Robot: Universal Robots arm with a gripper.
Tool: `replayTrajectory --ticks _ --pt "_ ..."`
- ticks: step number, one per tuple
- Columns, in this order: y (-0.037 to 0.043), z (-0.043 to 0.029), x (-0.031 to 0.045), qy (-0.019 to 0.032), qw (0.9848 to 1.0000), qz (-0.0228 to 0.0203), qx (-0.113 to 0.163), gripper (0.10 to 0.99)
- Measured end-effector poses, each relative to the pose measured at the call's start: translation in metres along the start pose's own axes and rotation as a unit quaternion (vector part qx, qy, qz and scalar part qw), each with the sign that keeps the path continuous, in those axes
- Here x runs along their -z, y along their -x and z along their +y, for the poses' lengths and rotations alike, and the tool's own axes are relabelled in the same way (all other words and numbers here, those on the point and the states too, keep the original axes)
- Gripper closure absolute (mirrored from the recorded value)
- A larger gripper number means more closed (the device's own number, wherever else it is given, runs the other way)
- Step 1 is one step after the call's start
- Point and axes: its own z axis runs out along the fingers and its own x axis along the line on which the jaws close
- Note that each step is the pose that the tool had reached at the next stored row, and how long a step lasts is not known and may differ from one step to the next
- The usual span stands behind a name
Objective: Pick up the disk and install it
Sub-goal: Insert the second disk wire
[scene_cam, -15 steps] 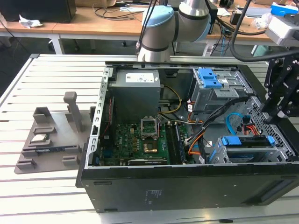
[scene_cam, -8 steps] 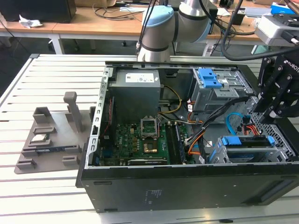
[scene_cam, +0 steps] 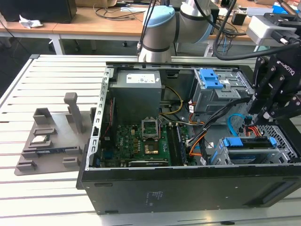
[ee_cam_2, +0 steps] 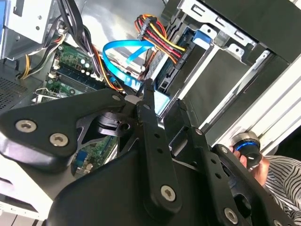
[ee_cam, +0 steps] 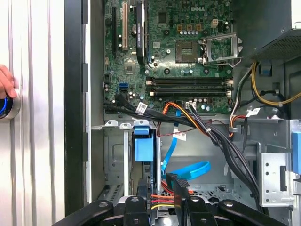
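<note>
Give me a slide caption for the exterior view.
Black robot gripper hovering over blue-framed disk in open black computer case.

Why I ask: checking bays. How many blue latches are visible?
3: one blue latch on the upper drive bay, two on the lower drive cage. Others may be hidden.

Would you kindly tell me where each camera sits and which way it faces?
Exterior view: off the arm, looking down on the open computer case, arm and gripper over the disk.
First wrist view: above the motherboard; gripper links show.
Second wrist view: behind the gripper linkage.
Both wrist views share the blue cable.
</note>
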Motion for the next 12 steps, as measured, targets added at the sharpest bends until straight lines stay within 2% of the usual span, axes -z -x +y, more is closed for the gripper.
replayTrajectory --ticks 4,8,12 --pt "0.0000 0.0038 -0.0018 0.0000 1.0000 0.0000 0.000 0.725" --pt "0.0149 0.0045 -0.0019 -0.0001 1.0000 0.0003 0.005 0.725" --pt "0.0164 0.0048 -0.0080 -0.0002 0.9999 0.0005 0.016 0.725"
